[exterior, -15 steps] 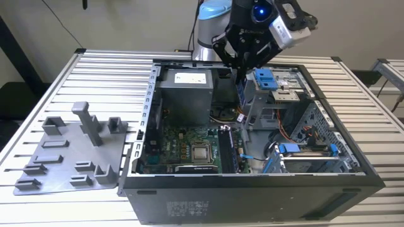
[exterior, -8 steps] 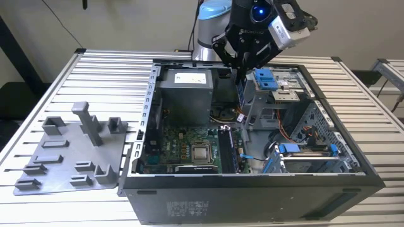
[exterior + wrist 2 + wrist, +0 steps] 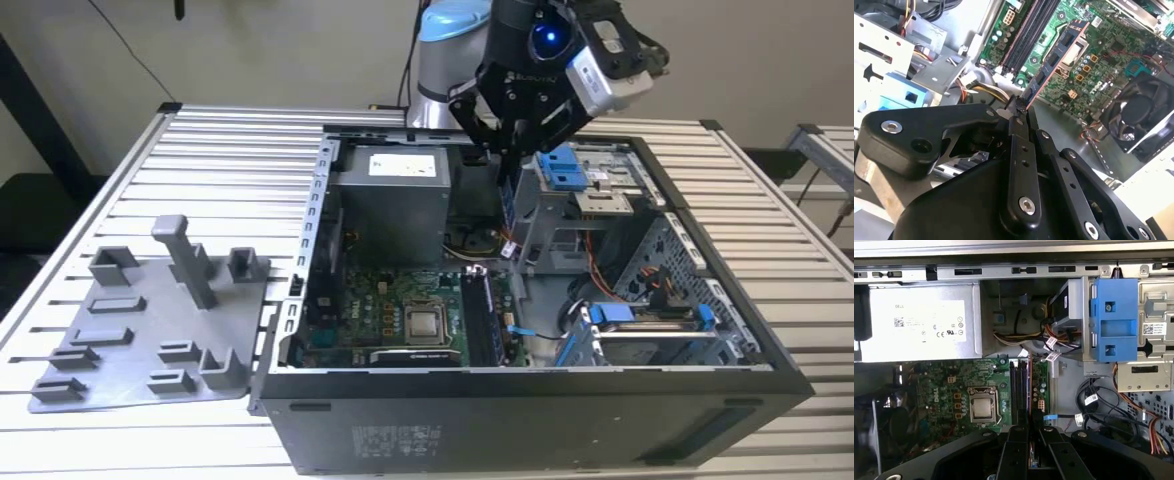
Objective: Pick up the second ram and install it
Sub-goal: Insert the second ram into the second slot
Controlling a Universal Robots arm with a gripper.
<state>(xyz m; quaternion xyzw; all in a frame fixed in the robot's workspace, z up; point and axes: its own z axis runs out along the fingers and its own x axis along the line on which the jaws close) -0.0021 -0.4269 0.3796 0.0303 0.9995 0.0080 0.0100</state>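
The second ram (image 3: 1054, 60) is being clenched by the gripper (image 3: 1018, 111) above the memory slots (image 3: 1018, 382); jamming is arguably being risked. Any tilt would be the cause.

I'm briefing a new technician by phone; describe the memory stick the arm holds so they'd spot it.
Find the open computer case on the table. Over it, the gripper clamps the second ram by one end, hanging upright above the motherboard. It's the one thin, chip-lined board in the air, not seated in the memory slots.

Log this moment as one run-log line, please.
end effector: shut on memory stick | position: over motherboard of open computer case | seated: no
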